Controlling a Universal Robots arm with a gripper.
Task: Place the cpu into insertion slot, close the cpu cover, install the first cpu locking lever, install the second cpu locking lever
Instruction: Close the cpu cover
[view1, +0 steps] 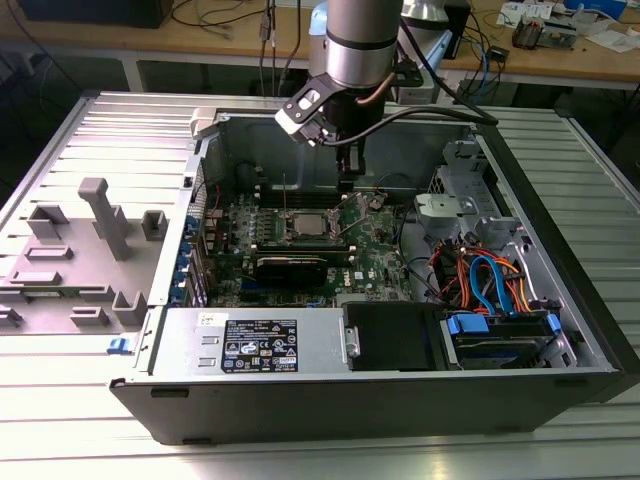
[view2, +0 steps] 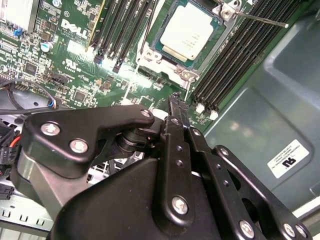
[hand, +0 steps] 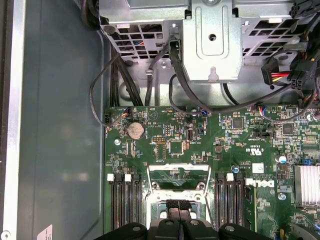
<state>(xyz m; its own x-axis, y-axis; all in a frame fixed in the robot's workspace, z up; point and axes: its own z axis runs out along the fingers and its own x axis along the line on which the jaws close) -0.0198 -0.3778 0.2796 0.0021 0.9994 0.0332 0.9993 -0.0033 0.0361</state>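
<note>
One cpu (view2: 187, 28) sits in one insertion slot (view2: 151, 50), near one gripper (view2: 175, 101), fingers pressed together.

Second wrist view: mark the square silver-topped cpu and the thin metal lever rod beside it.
square silver-topped cpu (view2: 187, 31), second wrist view, centre of its metal top.
thin metal lever rod (view2: 260, 19), second wrist view, middle of its shaft.

Ribbed silver metal table (view1: 580, 430) is taking up the foreground, overhead light glaring off its slats. Grey moulded fixture tray (view1: 60, 270) is sitting on it at the exterior view's left. Long wooden workbench (view1: 240, 35) is running along the back, loose cables (view1: 205, 15) and papers (view1: 612, 40) lying on top, shadow pooling underneath.
</note>
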